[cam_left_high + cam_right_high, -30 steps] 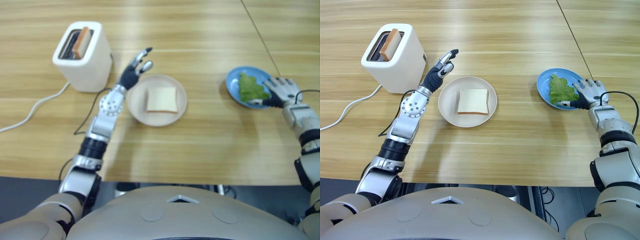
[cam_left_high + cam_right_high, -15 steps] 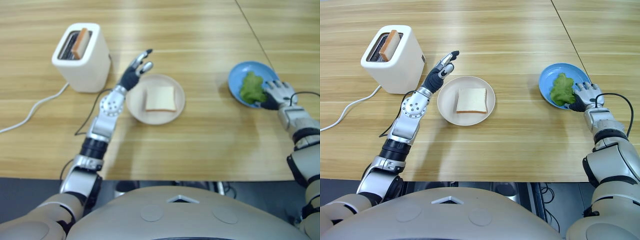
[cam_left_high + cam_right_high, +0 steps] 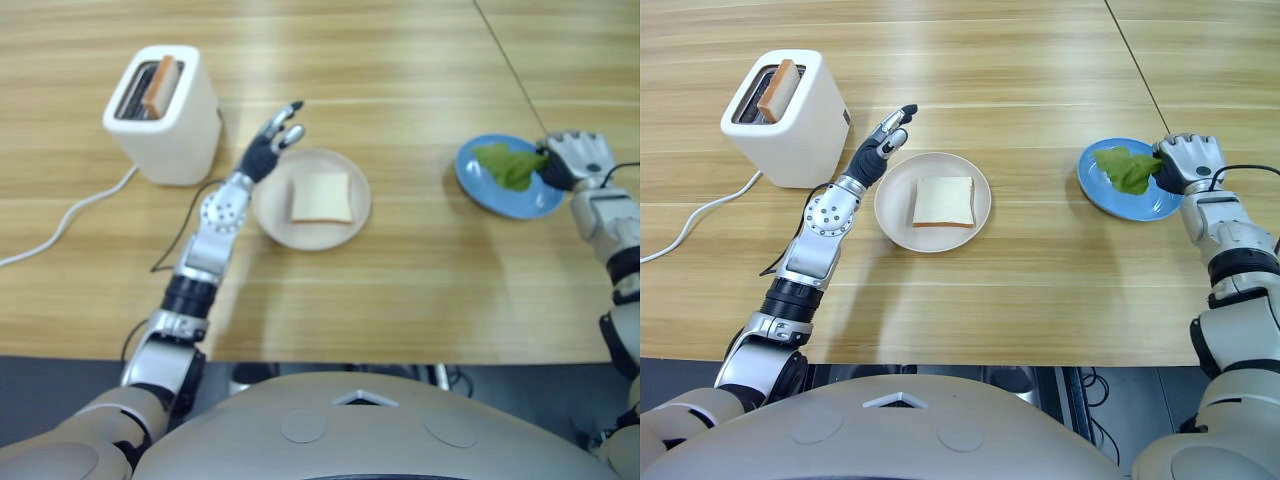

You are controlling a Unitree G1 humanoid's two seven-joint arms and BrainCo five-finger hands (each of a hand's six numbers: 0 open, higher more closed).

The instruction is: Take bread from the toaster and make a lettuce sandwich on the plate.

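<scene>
Fingers (image 3: 1176,150) of R hand (image 3: 1190,162) closed on lettuce (image 3: 1125,170), held just over blue dish (image 3: 1140,206). Plate (image 3: 896,216) w/ bread slice (image 3: 944,201) lies well to its left across worktop (image 3: 1040,285), so I'd carry leftward. L hand (image 3: 880,146) open, empty, btwn toaster (image 3: 800,140) and plate.
</scene>
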